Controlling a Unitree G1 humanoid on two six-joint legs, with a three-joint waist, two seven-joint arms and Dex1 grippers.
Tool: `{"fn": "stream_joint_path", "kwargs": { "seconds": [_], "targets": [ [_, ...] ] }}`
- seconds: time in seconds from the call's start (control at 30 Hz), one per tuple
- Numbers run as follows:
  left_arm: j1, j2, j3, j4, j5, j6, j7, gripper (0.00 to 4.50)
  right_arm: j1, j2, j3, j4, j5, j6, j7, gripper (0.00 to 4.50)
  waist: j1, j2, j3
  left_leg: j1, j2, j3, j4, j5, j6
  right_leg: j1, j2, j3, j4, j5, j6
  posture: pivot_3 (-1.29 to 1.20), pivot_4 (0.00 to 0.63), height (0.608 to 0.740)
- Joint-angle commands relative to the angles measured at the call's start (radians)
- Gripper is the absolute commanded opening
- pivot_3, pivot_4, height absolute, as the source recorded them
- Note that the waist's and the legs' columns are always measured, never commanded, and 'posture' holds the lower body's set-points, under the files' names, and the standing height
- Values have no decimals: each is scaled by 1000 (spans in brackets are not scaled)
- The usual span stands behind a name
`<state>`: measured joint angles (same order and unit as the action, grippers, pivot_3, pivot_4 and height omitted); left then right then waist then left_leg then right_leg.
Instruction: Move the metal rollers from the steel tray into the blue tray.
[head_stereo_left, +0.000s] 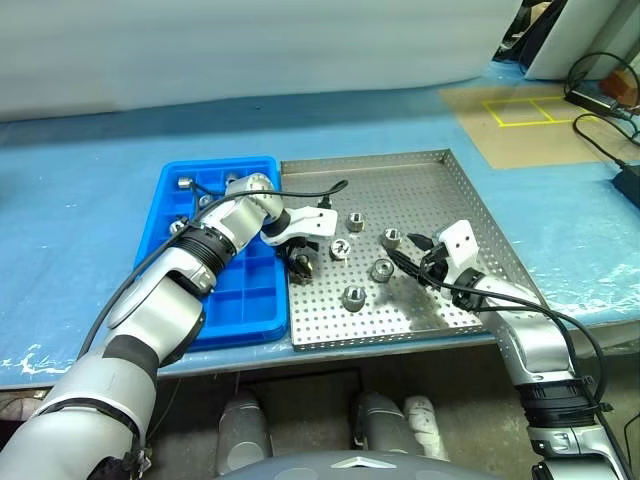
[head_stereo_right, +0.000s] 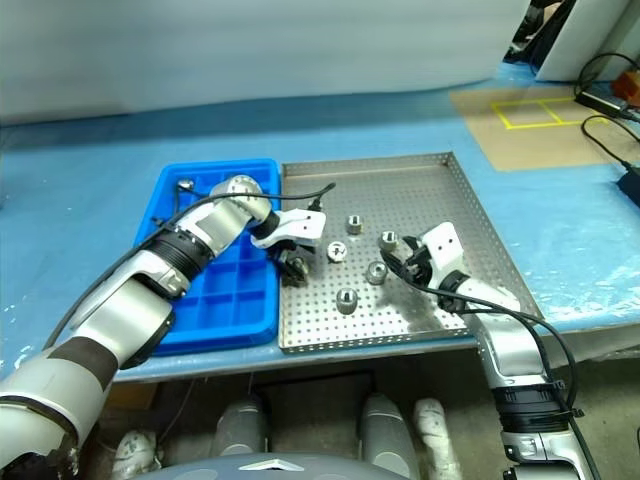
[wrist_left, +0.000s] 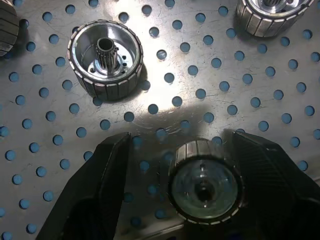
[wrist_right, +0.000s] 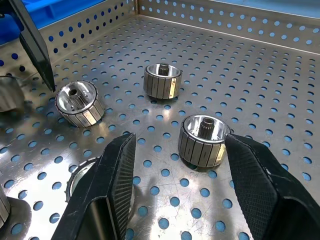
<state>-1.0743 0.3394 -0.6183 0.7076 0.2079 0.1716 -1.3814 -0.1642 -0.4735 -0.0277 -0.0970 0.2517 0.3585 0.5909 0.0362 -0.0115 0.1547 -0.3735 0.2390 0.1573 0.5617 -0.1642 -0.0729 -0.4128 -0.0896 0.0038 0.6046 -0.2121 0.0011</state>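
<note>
Both arms work over the steel tray, which sits on the counter just beside the blue tray. The left gripper hangs near the steel tray's blue-tray edge, fingers apart, straddling one roller without clamping it. The right gripper is also spread, another roller standing beyond its fingertips. Loose metal rollers lie mid-tray. To grasp well, the left gripper should probably centre on the roller, settle low, then close squarely across its ribbed sides before lifting.
</note>
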Motion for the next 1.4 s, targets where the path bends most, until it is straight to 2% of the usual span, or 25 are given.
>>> {"fn": "stream_joint_path", "kwargs": {
  "seconds": [0.03,0.13,0.37,0.57,0.63,0.73,0.9,1.07,1.4],
  "targets": [
    [41,4,-4,12,28,-4,-4,3424,-18,-8,-18,-60,2,14,-15,2911,0,0,0,2,0,0,0,0,0,1,0,0,0,0,0,-284,150,740],
    [62,22,-11,-5,43,-16,-21,3424,-24,-9,-12,-87,0,40,-25,2911,-4,1,-1,7,0,3,-2,-1,1,6,0,0,-2,0,0,-283,150,740],
    [56,85,-25,-5,88,-112,-61,3424,-43,-13,-8,-119,-2,94,-32,2911,-25,2,-1,7,0,4,-7,-2,3,6,0,0,-5,0,0,-273,150,740],
    [-13,114,-55,88,179,-247,-4,3424,-60,-3,0,-102,-11,95,-33,2911,-50,2,-1,8,1,6,-15,0,0,3,1,0,-7,0,0,-263,150,740],
    [-34,91,-58,116,196,-217,1,3424,-57,5,7,-92,-19,84,-36,2911,-54,2,-1,7,1,6,-16,1,-1,1,2,0,-7,0,0,-263,150,740],
    [-67,27,-39,127,179,-54,-39,3424,-54,18,12,-63,-32,59,-35,2911,-52,2,-1,6,1,7,-17,1,-3,-3,2,0,-8,0,-1,-267,150,740],
    [-52,20,-26,-54,133,130,-186,3424,-37,43,28,-27,-58,16,-44,2911,-45,2,-1,3,0,8,-18,0,0,-3,1,1,-14,1,-1,-271,150,740],
    [-16,65,-50,-135,167,127,-209,3424,-42,58,37,14,-81,-21,-56,2911,-45,2,-1,-1,0,8,-18,-2,3,-4,1,1,-16,1,-1,-274,150,740],
    [8,81,-67,-95,205,79,-140,3424,-49,60,35,44,-96,-52,-56,2911,-51,2,-1,3,0,8,-18,-2,1,-3,2,1,-16,1,-1,-269,150,740]
  ]
}}
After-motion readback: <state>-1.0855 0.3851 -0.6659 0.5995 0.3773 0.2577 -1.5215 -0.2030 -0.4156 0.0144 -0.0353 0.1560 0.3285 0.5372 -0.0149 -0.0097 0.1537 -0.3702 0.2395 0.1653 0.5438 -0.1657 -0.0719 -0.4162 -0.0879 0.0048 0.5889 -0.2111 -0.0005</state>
